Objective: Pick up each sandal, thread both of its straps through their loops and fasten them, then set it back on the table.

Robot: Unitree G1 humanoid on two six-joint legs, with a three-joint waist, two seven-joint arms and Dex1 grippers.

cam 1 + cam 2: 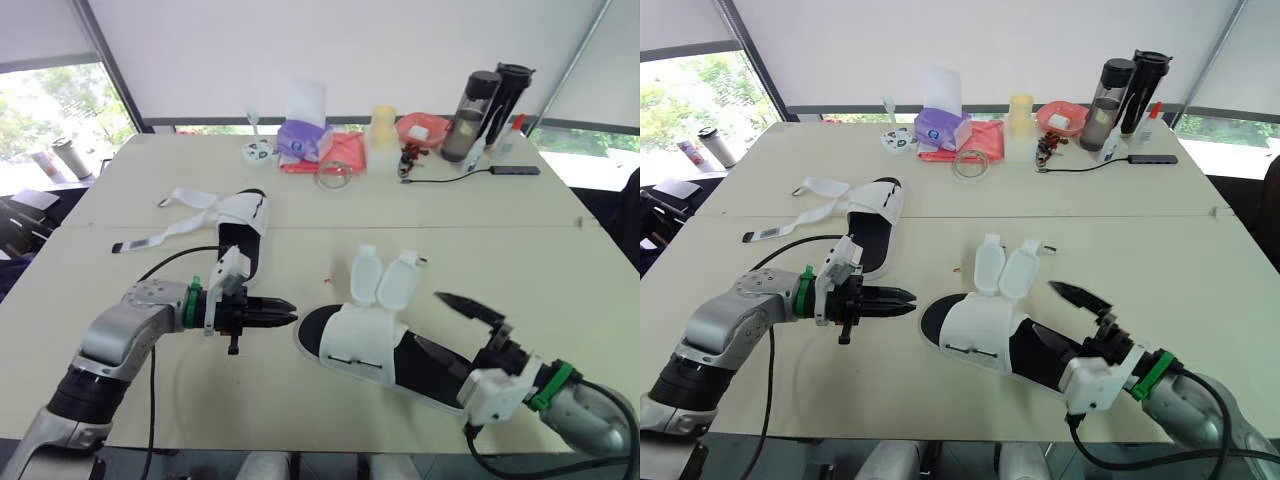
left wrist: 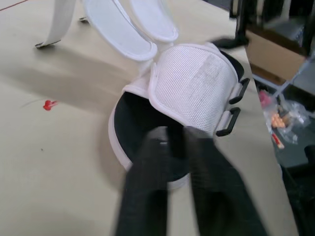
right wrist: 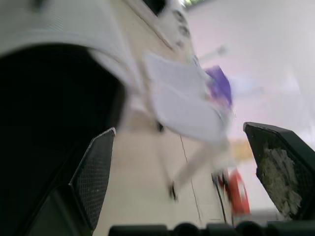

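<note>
Near sandal (image 1: pixel 365 340) lies flat on the table (image 1: pixel 500 230), front centre, between the two arms. Far sandal (image 1: pixel 240 235) lies well apart from it, toward the left rear. Neither is lifted.

Right gripper (image 1: pixel 455 335): spread wide and empty. One finger sits low over the heel end of the near sandal's footbed; the other is raised clear of it.

Left gripper (image 1: pixel 285 315): fingers drawn close with only a slit between, holding nothing. Tips are just short of the toe end, not touching.

Both straps (image 1: pixel 397 283) of the near sandal stand flipped open, pointing away from the robot. The black loops (image 2: pixel 230 122) on the side of its upper are bare. The far straps (image 1: pixel 175 232) trail loose across the table.

Judgement: task at its start. No strap is threaded or fastened on either sandal. Pick-up of the first looks to be in hand; all else is left.
</note>
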